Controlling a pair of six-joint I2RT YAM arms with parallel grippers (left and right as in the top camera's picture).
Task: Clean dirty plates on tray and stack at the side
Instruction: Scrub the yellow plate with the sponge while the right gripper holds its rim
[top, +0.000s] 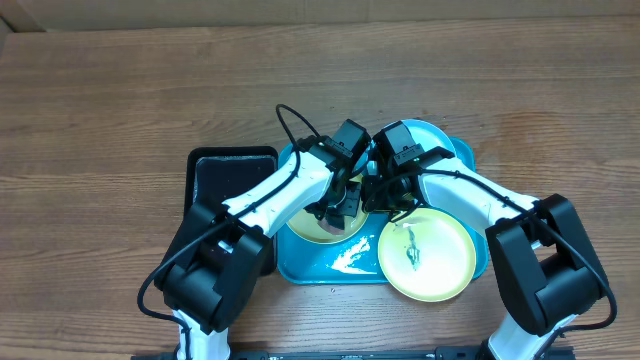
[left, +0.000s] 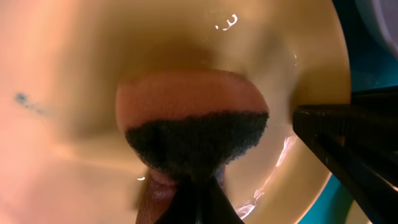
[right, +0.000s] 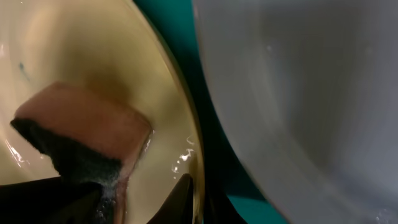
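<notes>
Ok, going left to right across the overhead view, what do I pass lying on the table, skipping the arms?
black tray → half-hidden yellow-green plate → smeared yellow-green plate

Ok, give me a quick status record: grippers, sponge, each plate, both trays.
left gripper: shut on sponge, pressing it on yellow plate
right gripper: shut at that plate's rim; grip unclear
second yellow plate: front right, overlapping blue tray's corner, dark smear
cyan plate: back right, partly under right arm
black tray: beside blue tray's left
</notes>
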